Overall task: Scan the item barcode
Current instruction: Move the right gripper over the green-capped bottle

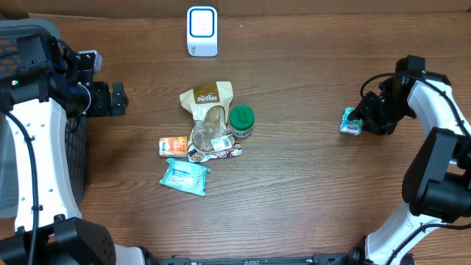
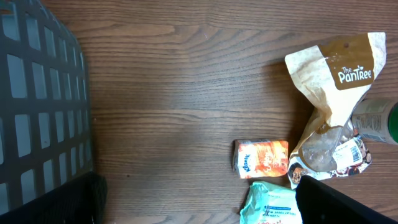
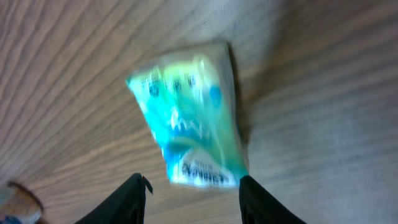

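- The brown wooden table is filling the whole view, its grain running sideways
- A white scanner is standing at the far edge
- The small teal packet is lying flat on the wood at the right, just ahead of the right gripper, whose fingers are part open and still opening
- The left gripper is hanging wide open beside a dark basket
- A brown pouch, a green-lidded jar and an orange packet are sitting bunched mid-table

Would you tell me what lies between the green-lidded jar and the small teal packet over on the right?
Nothing: in the overhead view, only bare wooden table separates the green-lidded jar from the teal packet.
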Robot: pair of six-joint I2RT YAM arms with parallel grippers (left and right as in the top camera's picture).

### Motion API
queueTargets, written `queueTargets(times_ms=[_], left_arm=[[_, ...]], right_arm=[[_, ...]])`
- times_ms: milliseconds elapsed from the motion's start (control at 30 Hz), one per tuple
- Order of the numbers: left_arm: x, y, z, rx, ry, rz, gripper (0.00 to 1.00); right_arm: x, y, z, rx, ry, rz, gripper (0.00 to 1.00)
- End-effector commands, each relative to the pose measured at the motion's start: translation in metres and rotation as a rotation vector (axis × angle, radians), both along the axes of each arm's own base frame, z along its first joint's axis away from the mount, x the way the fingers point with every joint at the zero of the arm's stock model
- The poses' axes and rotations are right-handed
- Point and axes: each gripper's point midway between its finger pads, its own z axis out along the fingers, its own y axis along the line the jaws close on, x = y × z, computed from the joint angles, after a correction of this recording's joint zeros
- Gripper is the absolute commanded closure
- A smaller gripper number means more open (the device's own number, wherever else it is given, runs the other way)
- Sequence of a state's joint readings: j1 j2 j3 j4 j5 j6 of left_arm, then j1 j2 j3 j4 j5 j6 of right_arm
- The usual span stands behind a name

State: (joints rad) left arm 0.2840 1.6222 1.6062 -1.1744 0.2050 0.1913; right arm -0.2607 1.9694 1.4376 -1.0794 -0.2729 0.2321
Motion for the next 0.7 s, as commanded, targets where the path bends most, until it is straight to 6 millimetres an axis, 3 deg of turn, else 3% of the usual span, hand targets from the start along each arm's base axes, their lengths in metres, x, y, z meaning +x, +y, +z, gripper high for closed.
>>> queueTargets(times_ms=[0,133,267,500,667], left_arm=[[0.004,0.003,0.003,0.013,-0.013,-0.012,0.00],[0.004,0.003,0.003,0.013,-0.013,-0.012,0.00],[0.004,0.003,0.003,0.013,-0.013,-0.012,0.00],[0.004,0.003,0.003,0.013,-0.013,-0.012,0.01],[0.004,0.003,0.003,0.013,-0.013,-0.012,0.00]], right_arm=[[0.021,0.006,0.030,0.001,-0.078,0.076,0.55],[0.032,0.036,0.064,0.007,-0.136,0.214,0.53],[0.043,0.084,0.085,-0.002,-0.200,0.375,0.42],[0.050,0.174,0.090,-0.056,-0.345,0.742,0.23],[0.049,0.216,0.089,-0.193,-0.420,0.966,0.02]])
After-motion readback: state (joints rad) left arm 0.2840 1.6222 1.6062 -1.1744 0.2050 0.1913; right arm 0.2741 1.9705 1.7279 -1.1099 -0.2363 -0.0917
